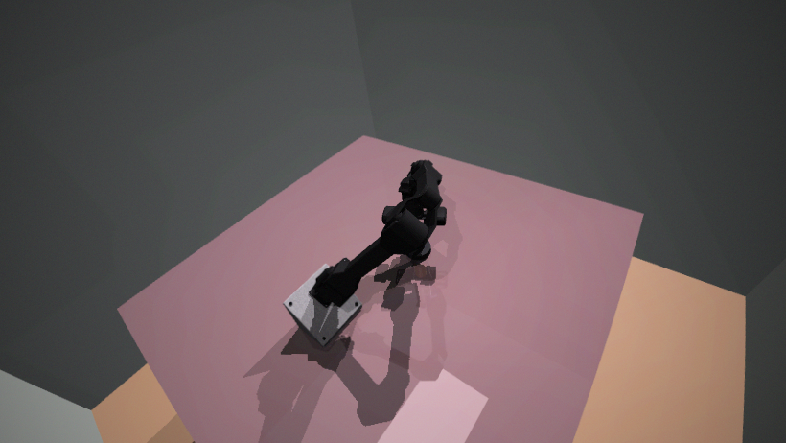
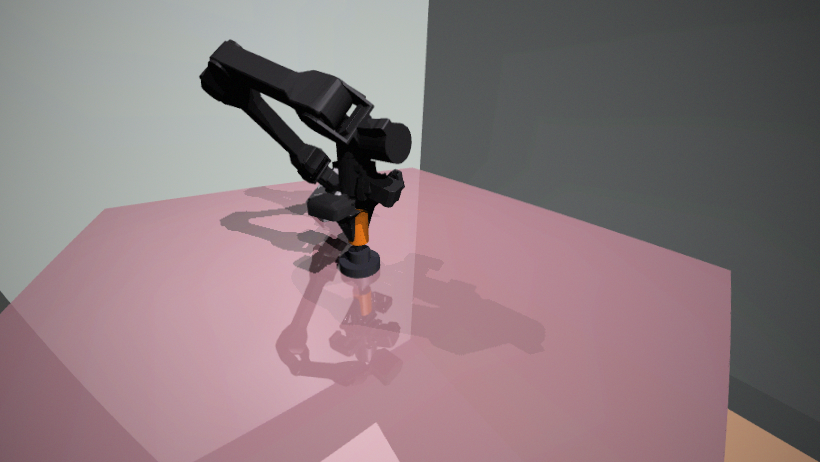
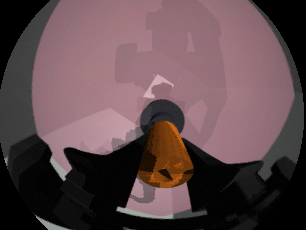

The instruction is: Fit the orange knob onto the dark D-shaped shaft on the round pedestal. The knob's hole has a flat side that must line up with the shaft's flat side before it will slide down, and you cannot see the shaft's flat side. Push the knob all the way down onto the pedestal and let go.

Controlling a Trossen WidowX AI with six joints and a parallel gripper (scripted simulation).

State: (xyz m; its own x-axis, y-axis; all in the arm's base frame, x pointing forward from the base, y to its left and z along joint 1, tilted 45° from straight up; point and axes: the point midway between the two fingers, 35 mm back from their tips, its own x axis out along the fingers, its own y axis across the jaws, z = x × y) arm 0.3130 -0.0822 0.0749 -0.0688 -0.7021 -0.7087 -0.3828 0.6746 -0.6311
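Note:
The orange knob [image 2: 360, 230] [image 3: 169, 150] is upright between the fingers of my gripper [image 2: 360, 227] [image 3: 162, 139], which is shut on it. The round dark pedestal [image 1: 422, 253] [image 2: 359, 268] [image 3: 162, 106] is directly below the knob. A narrower dark part rises from the pedestal to the knob's lower end in the exterior view, so the knob stands above the wide base, not down on it. Whether the shaft's tip is inside the knob's hole cannot be seen, and the flat sides are hidden. In the top view the arm hides the knob and fingers.
The arm's grey base plate [image 1: 324, 324] is on the pink table [image 1: 522, 308] [image 2: 545, 275], to the lower left of the pedestal in the top view. The arm reaches over the pedestal from there. Shadows and reflections of the arm lie across the glossy table.

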